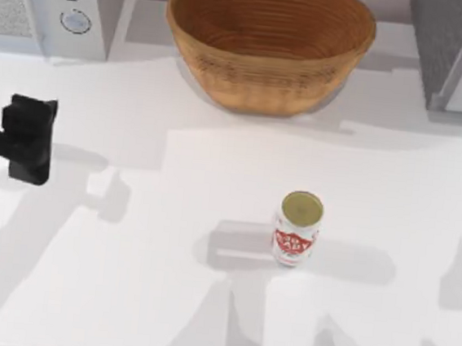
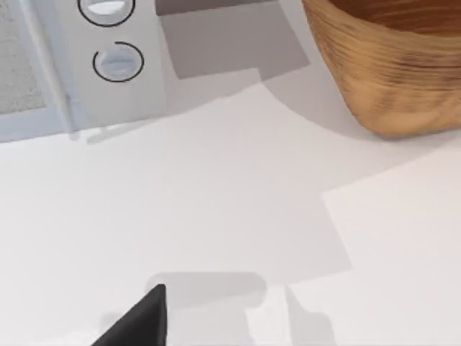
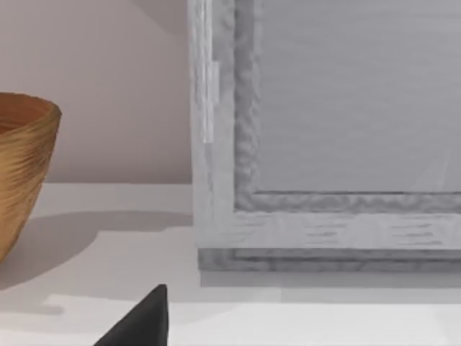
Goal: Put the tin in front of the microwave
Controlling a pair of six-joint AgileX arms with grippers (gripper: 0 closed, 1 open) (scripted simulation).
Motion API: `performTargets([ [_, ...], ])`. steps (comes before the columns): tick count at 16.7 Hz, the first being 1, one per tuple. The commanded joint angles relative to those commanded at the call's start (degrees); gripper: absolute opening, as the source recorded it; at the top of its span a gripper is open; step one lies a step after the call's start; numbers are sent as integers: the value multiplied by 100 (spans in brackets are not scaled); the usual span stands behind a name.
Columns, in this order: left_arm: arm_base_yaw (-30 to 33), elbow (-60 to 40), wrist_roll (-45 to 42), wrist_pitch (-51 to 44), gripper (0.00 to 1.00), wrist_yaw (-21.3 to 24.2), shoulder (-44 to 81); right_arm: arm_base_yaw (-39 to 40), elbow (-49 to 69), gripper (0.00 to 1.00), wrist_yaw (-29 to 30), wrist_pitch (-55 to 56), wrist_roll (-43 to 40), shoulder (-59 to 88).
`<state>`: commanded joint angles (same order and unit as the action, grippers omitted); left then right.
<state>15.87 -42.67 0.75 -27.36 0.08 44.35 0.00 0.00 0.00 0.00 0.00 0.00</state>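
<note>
- The tin (image 1: 298, 228) stood upright on the white table (image 1: 145, 296), right of centre, well apart from both appliances.
- The left gripper (image 1: 28, 139) hovered at the left edge; I could not tell how far it was open.
- Far left stood the microwave (image 1: 59, 1), beside the basket bowl (image 1: 268, 42).

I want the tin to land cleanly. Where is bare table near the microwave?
Bare table stretches from the microwave front toward the tin, bordered by the left pincer. Crowded at the back, where the basket sits beside the microwave.
</note>
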Motion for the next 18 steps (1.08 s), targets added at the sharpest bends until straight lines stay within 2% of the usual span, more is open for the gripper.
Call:
performTargets([
  [11,2241,-6030,107,-3866,100,11,6269,0,0,100,0,0,0,0],
  [15,2870,-7723,137,-4951,100,15,8027,0,0,100,0,0,0,0],
  [18,3182,-8562,152,-5489,100,17,8900,0,0,100,0,0,0,0],
])
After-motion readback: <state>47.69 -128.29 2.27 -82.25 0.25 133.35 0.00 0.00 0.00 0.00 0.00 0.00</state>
